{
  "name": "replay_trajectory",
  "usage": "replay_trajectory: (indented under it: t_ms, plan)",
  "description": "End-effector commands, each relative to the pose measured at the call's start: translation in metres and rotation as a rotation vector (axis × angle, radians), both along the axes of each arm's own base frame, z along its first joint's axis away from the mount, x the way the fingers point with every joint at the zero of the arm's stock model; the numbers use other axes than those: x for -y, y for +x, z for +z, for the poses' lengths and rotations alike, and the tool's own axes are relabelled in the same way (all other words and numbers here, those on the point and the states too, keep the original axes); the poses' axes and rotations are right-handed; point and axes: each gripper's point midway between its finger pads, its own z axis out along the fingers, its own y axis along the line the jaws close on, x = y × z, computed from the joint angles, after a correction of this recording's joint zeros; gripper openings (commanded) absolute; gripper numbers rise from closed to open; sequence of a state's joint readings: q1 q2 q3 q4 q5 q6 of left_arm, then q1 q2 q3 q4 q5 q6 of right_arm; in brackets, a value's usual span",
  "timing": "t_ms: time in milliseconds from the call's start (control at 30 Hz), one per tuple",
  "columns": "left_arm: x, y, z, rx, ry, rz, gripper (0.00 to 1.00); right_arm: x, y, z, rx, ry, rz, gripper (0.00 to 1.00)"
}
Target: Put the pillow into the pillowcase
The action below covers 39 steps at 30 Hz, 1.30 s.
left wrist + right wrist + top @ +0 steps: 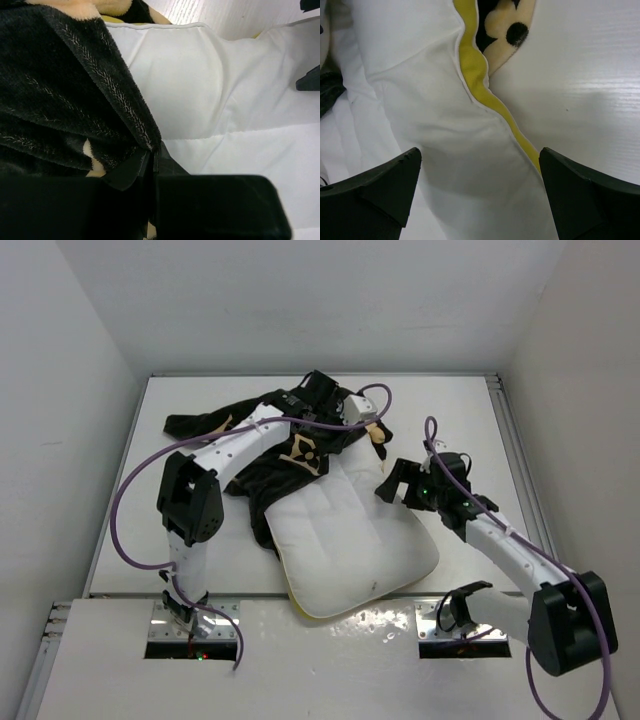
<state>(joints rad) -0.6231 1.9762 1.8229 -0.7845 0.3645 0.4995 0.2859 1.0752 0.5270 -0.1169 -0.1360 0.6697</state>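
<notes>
The white quilted pillow [350,540] with yellow piping lies mid-table, its far end under the black pillowcase [262,468] with tan motifs. My left gripper [362,426] is at the pillow's far right corner, shut on the pillowcase's edge; in the left wrist view the black furry fabric [75,100] runs down into the closed jaws of the gripper [152,159], with the pillow [225,110] beside it. My right gripper [395,480] hangs open over the pillow's right edge. In the right wrist view this gripper [480,192] straddles the white cloth [445,125] and yellow piping [475,75], with nothing held.
White walls enclose the table [460,420] on the left, back and right. A tan flap of pillowcase [507,30] lies on the bare tabletop just beyond the pillow's corner. Both arm bases stand on the near ledge [330,660].
</notes>
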Motion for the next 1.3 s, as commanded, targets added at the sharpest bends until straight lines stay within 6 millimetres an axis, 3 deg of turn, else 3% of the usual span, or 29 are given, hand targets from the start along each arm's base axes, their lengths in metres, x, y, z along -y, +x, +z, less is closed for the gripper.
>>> replay_trajectory:
  t_ms: [0, 200, 233, 267, 300, 333, 433, 467, 533, 600, 767, 867, 967, 1067, 1167, 1200, 1267]
  plan:
    - [0.001, -0.011, 0.028, 0.037, -0.026, -0.006, 0.01, -0.013, 0.029, 0.029, 0.127, 0.014, 0.045, 0.99]
    - [0.000, -0.004, 0.031, 0.074, -0.017, 0.007, 0.01, -0.042, 0.050, 0.027, 0.150, 0.083, 0.164, 0.99]
    - [0.000, -0.003, 0.030, 0.078, -0.014, 0.002, 0.01, -0.047, 0.051, 0.014, 0.111, 0.084, 0.183, 0.99]
    - [0.000, -0.002, 0.029, 0.087, -0.012, 0.004, 0.01, -0.054, 0.053, 0.016, 0.115, 0.083, 0.216, 0.98]
    - [0.000, -0.001, 0.030, 0.092, -0.014, 0.003, 0.01, -0.057, 0.053, 0.006, 0.082, 0.072, 0.229, 0.92]
    - [0.000, 0.001, 0.029, 0.094, -0.018, 0.006, 0.01, -0.063, 0.056, 0.011, 0.096, 0.060, 0.260, 0.87]
    - [-0.006, 0.011, 0.028, 0.086, -0.049, 0.049, 0.01, -0.069, 0.054, 0.006, 0.089, 0.034, 0.294, 0.55]
    - [-0.007, 0.014, 0.027, 0.075, -0.058, 0.075, 0.01, -0.071, 0.056, 0.011, 0.118, 0.037, 0.297, 0.40]
    - [-0.007, 0.019, 0.029, 0.078, -0.073, 0.094, 0.00, -0.071, 0.054, 0.015, 0.161, 0.047, 0.298, 0.26]
    - [-0.004, 0.018, 0.028, 0.073, -0.073, 0.085, 0.00, -0.072, 0.061, 0.031, 0.254, 0.058, 0.292, 0.00]
    - [0.005, 0.017, 0.037, 0.091, -0.076, 0.057, 0.00, -0.083, 0.070, 0.085, 0.459, 0.068, 0.329, 0.00]
    - [0.010, 0.022, 0.052, 0.120, -0.106, 0.048, 0.00, -0.104, 0.058, 0.118, 0.595, 0.053, 0.452, 0.00]
    - [0.018, 0.029, 0.073, 0.150, -0.164, 0.066, 0.00, -0.124, 0.028, 0.150, 0.766, 0.042, 0.581, 0.00]
    - [0.030, 0.029, 0.100, 0.169, -0.261, 0.052, 0.00, -0.134, 0.009, 0.153, 0.804, 0.046, 0.655, 0.00]
    - [0.048, 0.011, 0.130, 0.172, -0.348, -0.068, 0.00, -0.129, 0.007, 0.151, 0.812, 0.022, 0.643, 0.00]
    - [0.054, -0.012, 0.126, 0.111, -0.343, -0.142, 0.00, -0.123, 0.009, 0.148, 0.805, 0.016, 0.606, 0.00]
    - [0.053, -0.039, 0.119, 0.069, -0.301, -0.242, 0.00, -0.106, 0.025, 0.152, 0.834, -0.005, 0.498, 0.00]
